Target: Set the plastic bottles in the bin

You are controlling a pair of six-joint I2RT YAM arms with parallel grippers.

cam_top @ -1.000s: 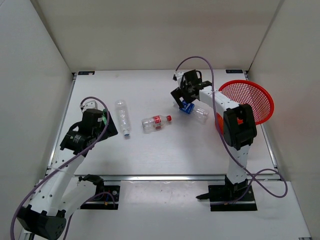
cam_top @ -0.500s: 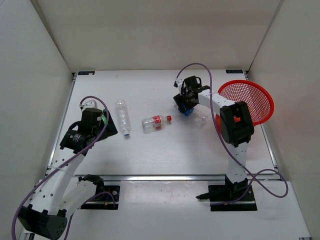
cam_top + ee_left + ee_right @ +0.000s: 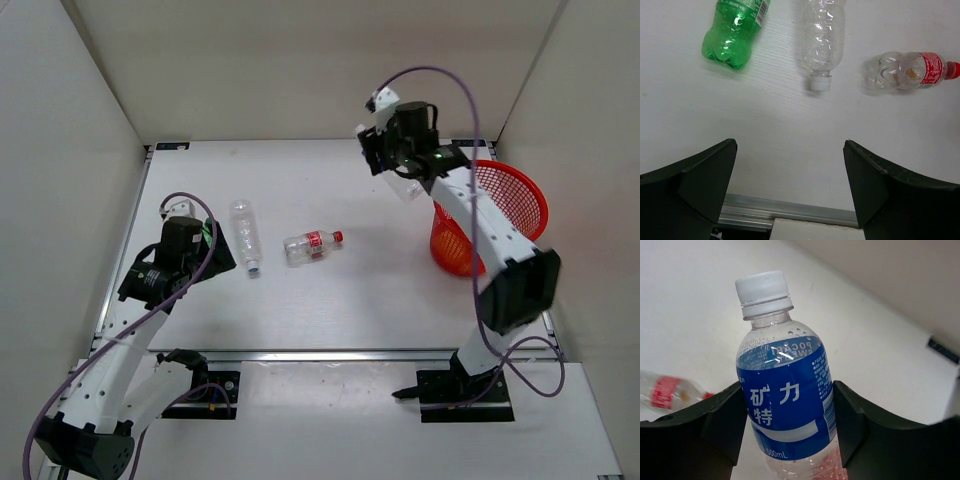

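My right gripper (image 3: 787, 386) is shut on a clear bottle with a blue label (image 3: 783, 390) and a white cap, and holds it up off the table. Seen from above, that gripper (image 3: 392, 160) is raised just left of the red mesh bin (image 3: 523, 190). A clear bottle (image 3: 244, 235) (image 3: 822, 35) and a red-label bottle (image 3: 312, 244) (image 3: 910, 71) lie on the table's middle left. A green bottle (image 3: 735, 30) lies beside them, mostly hidden under my left arm in the top view. My left gripper (image 3: 790, 146) (image 3: 205, 250) hovers open near these, holding nothing.
White walls close in the table (image 3: 300, 180) on three sides. A metal rail (image 3: 790, 210) runs along the near edge below my left gripper. The bin stands upright at the right edge, its mouth facing up.
My right gripper closed on the blue-label bottle and lifted it off the table, moving up and back beside the bin. The left arm has not moved.
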